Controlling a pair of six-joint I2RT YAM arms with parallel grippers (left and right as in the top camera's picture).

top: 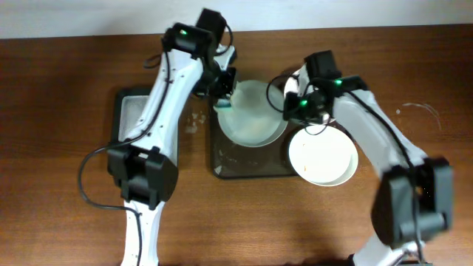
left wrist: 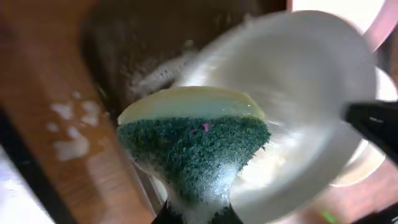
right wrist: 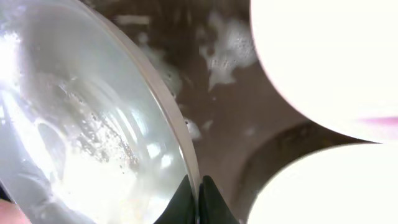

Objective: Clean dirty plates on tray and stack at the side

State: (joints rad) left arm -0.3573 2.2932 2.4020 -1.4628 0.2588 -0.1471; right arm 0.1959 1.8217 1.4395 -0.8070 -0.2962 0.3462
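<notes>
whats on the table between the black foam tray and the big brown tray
A few white foam splats on the wood lie between the black tray and the brown tray, seen in the overhead view.

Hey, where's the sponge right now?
Overhead, the sponge is in the left gripper, against the left rim of the leftmost plate, over the tray.

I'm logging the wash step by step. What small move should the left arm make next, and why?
Probably hold the sponge back, clear of the plate, as the right arm carries the plate away. The left fingers pinch the sponge at the plate's left edge, the right fingers pinch its opposite rim over the tray, and suds streak its face, so scrubbing looks done.
</notes>
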